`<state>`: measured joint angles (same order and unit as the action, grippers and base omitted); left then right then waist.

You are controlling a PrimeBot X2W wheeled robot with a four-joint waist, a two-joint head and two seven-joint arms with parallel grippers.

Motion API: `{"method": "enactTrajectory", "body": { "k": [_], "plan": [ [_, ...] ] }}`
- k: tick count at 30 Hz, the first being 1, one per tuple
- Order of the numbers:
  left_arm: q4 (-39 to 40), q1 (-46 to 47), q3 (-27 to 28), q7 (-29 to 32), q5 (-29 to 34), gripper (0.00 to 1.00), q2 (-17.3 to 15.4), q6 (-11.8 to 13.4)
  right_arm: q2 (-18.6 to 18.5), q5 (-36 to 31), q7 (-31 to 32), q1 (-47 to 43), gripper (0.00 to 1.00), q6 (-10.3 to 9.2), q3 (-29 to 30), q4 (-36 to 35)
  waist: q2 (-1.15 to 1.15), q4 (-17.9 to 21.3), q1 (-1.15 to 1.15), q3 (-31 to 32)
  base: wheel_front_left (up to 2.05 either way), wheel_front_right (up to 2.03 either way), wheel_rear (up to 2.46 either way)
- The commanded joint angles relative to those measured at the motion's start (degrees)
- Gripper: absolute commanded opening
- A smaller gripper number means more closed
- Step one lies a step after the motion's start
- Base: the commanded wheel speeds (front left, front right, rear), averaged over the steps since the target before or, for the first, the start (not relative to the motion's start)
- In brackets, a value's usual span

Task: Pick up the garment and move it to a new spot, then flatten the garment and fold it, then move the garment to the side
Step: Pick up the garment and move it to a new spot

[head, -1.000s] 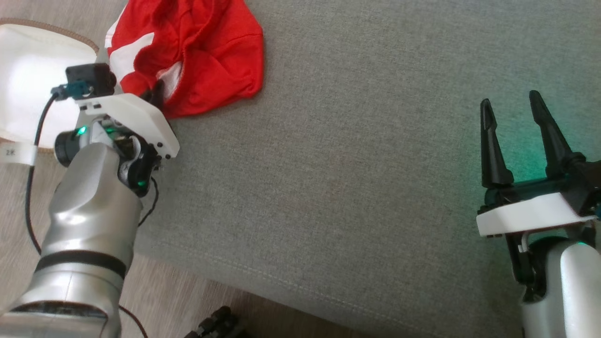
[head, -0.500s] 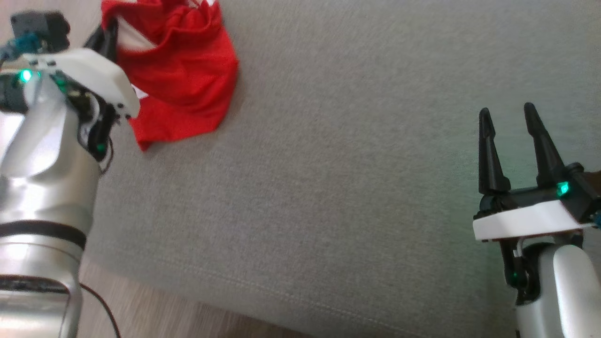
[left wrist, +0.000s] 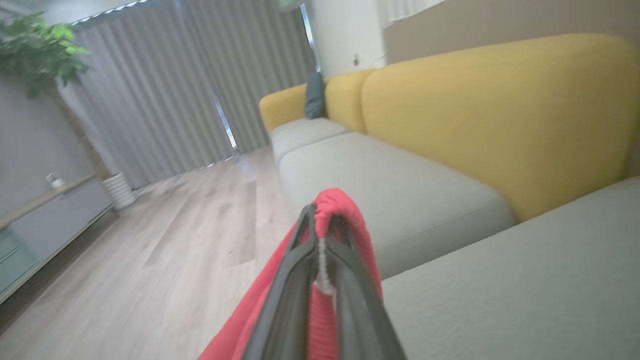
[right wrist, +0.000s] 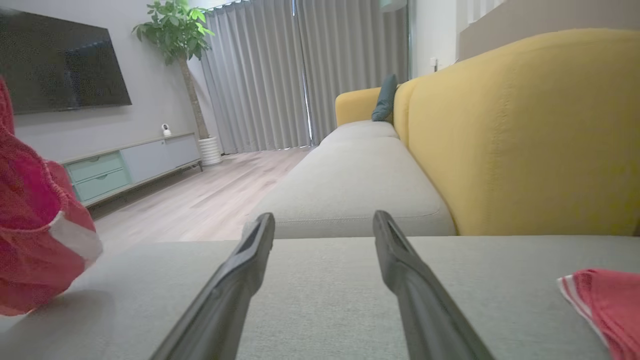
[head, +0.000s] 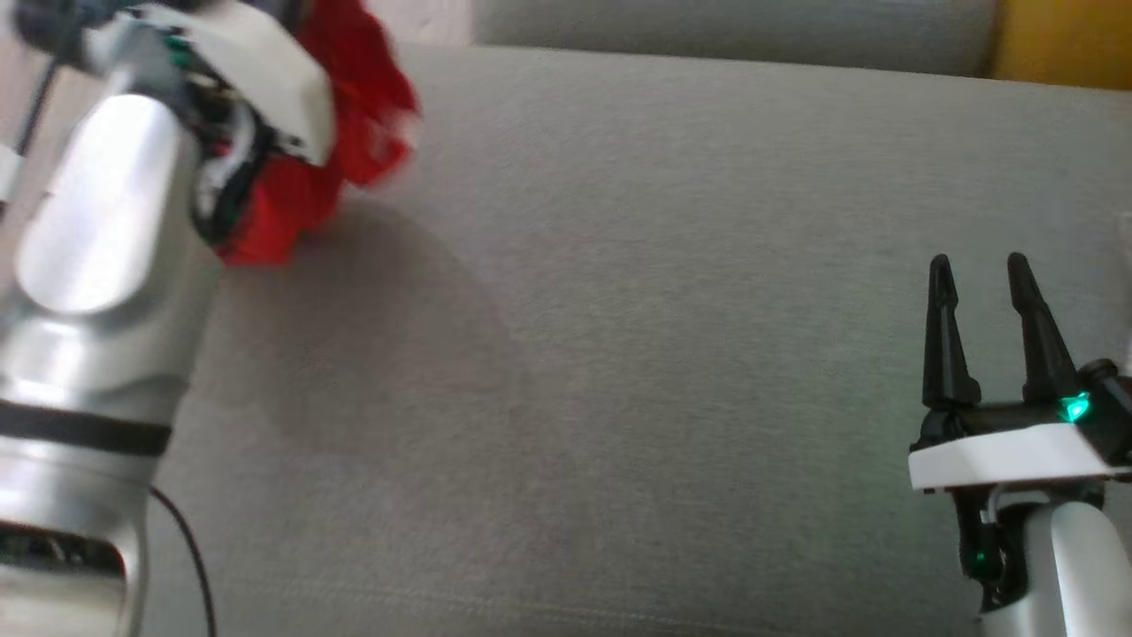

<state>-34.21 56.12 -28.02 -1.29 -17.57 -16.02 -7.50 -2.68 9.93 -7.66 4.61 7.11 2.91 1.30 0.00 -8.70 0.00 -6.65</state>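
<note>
Two arms, head view: the left arm (head: 97,221) rises along the left edge. The right gripper (head: 977,261) stands at lower right, fingers pointing up the view with a plain gap between them and nothing in it.
Garment, head view: the red garment (head: 354,133) is bunched in the top left corner, blurred, partly behind the left arm's white wrist plate (head: 265,80). A shadow lies on the grey seat cushion (head: 619,310) below it, so I judge it to be off the cushion.
Left wrist view, jaws: the left gripper (left wrist: 320,225) has its two fingers pressed together on a fold of the garment. Red cloth humps over the tips and falls away to the lower left.
Left wrist view, axis: the cloth hangs from the pinch as a bunch, not spread flat, so its long axis runs down from the fingertips.
Right wrist view, jaws: the fingers are wide apart and empty, aimed along the cushion beside the yellow backrest (right wrist: 525,135).
Right wrist view, garment: it hangs at the far left edge with a white stripe (right wrist: 75,237) showing, well apart from these fingers and to their left.
Right wrist view, other cloth: a red striped piece (right wrist: 600,300) lies on the cushion at lower right. It is a separate item.
Nearer arm: the left, which holds the garment. The bare cushion between the two arms looks the likely new spot.
Writing: none readable.
</note>
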Motion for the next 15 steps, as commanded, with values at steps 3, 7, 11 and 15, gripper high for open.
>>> {"method": "enactTrajectory", "body": {
  "k": [3, 7, 11, 15],
  "plan": [
    [8.7, -0.7, -0.1, 3.4, -2.0, 0.00, -1.5, 0.0, -0.2, 0.5, -0.7, 0.4, 1.00, 0.37, -1.2, -1.8, 0.00, 5.1, 0.00, 1.9, 0.00, 0.00, 0.00],
    [15.8, -4.7, -1.9, 6.2, -3.9, 0.00, 0.8, 0.5, -0.2, 1.0, -0.8, 0.7, 1.00, 0.37, -2.1, -1.9, 0.00, 8.7, 0.00, 0.9, 0.00, 0.00, 0.00],
    [18.7, -7.6, -3.2, 6.9, -5.2, 0.00, 3.9, 1.7, -0.2, 1.3, -0.9, 1.3, 1.00, 0.37, -3.1, -1.9, 0.00, 11.7, 0.00, -0.5, 0.00, 0.00, 0.00],
    [18.8, -9.1, -5.1, 5.8, -6.1, 0.00, 8.9, 3.3, -0.2, 1.7, -1.2, 2.1, 1.00, 0.37, -4.0, -1.6, 0.00, 15.2, 0.00, -2.5, 0.00, 0.00, 0.00]
  ]
}}
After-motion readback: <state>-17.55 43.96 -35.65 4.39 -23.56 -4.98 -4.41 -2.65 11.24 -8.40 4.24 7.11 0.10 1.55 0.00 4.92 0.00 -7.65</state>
